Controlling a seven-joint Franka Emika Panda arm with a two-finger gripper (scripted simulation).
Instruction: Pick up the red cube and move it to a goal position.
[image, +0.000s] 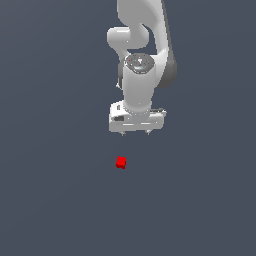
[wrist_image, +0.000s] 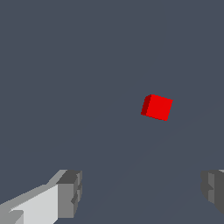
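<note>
- Red cube lies alone on a plain dark grey-blue surface in the exterior view, one corner turned toward the camera.
- White arm reaches down from the upper edge of that view; its gripper points downward, with two short finger tips showing under the white hand body.
- Cube sits below the gripper in the exterior view, a little toward the exterior view's left of its midline, with bare surface showing between the two. No contact.
- Wrist view: two grey fingers stand far apart at opposite sides of the picture, with only bare surface between them. The gripper is spread wide and grips nothing.
- Wrist view: cube lies beyond the finger tips, apart from both, nearer in line with the finger that is cut off by the picture's edge. Its faces are turned at an angle to the line of the fingers.
- Height of the gripper above the surface cannot be judged from either view.
</note>
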